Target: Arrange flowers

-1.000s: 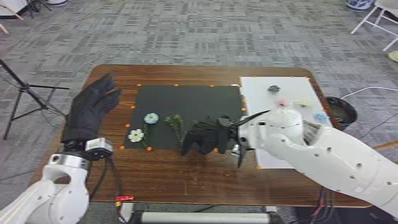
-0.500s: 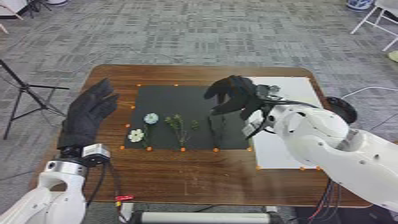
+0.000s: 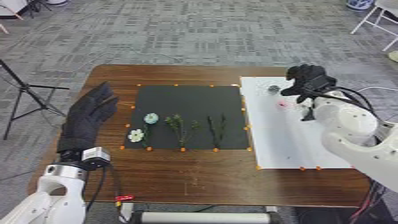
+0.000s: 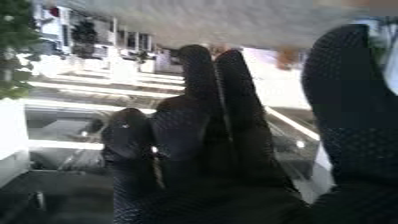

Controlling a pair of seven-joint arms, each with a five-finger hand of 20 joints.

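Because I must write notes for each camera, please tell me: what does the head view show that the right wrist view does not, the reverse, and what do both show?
Head view: the robot's left hand in a black fabric glove, and a black rectangular mat bearing a round pale blue flower, a white flower and leafy green sprigs.

Right wrist view: green foliage and long bright strips in the background.

Both: the right hand, gloved in black fabric.

A black tripod (image 3: 24,87) and a white chair (image 3: 388,5) stand on the grey carpet (image 3: 195,37).
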